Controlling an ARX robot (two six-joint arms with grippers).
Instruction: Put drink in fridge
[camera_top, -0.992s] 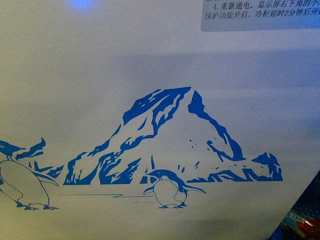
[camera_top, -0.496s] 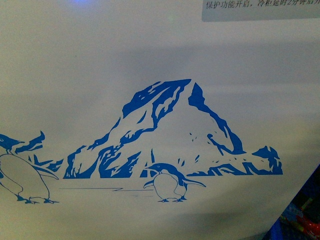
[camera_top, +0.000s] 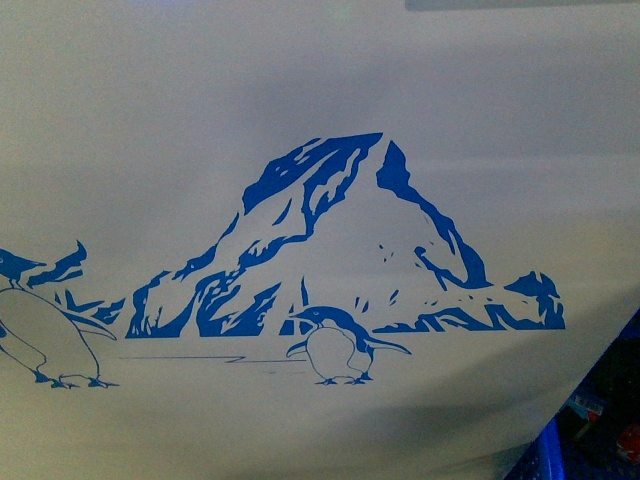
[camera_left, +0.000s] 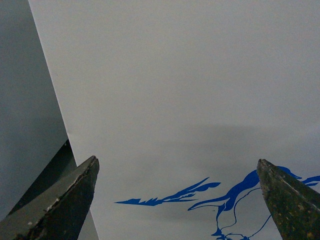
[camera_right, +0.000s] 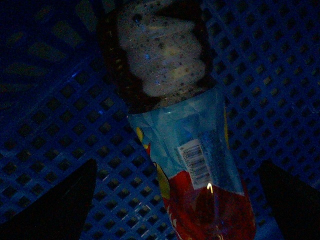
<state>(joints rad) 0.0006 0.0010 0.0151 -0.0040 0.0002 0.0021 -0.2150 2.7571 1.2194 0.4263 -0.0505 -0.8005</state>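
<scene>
Hovering wide open and empty, the left pincer (camera_left: 176, 165) faces the fridge (camera_left: 175, 75), whose white wall with its blue drawing (camera_left: 230, 197) stands straight ahead. The right pincer (camera_right: 177, 167) gapes wide too, gripping nothing; the drink bottle (camera_right: 187, 145) lies between its tips on a blue mesh basket (camera_right: 50, 125).

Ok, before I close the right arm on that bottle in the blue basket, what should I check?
1. Right fingers open: ok, spread either side of the bottle.
2. Bottle lined up between them: ok, lying on the blue basket mesh.
3. Bottle gripped: not ok, no contact yet.
4. Left fingers free: ok, open, empty, facing the fridge wall.
5. Lid of the fridge open: cannot tell, no view shows it.
</scene>
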